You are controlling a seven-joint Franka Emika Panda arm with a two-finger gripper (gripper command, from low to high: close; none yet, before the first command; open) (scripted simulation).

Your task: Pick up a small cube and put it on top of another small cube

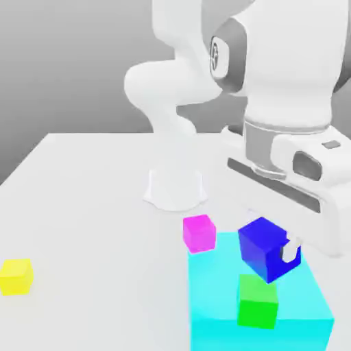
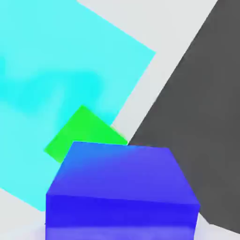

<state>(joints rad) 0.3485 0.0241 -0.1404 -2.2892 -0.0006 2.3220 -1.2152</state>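
The small dark blue cube (image 1: 264,248) hangs tilted in the air above the large cyan block (image 1: 212,288), with my gripper (image 1: 274,252) shut on it; a white fingertip (image 1: 293,251) shows at its right side. Just below and in front of it a green cube (image 1: 258,301) rests on the cyan block. In the hand view the blue cube (image 2: 122,187) sits close to the camera, with the green cube (image 2: 84,131) beyond it on the cyan block (image 2: 56,70). A magenta cube (image 1: 199,232) stands at the cyan block's far left corner.
A yellow cube (image 1: 16,275) lies on the white table (image 1: 82,206) at the exterior view's left. The arm's white base (image 1: 175,188) stands behind the cubes. The table's edge against dark floor (image 2: 197,117) appears in the hand view.
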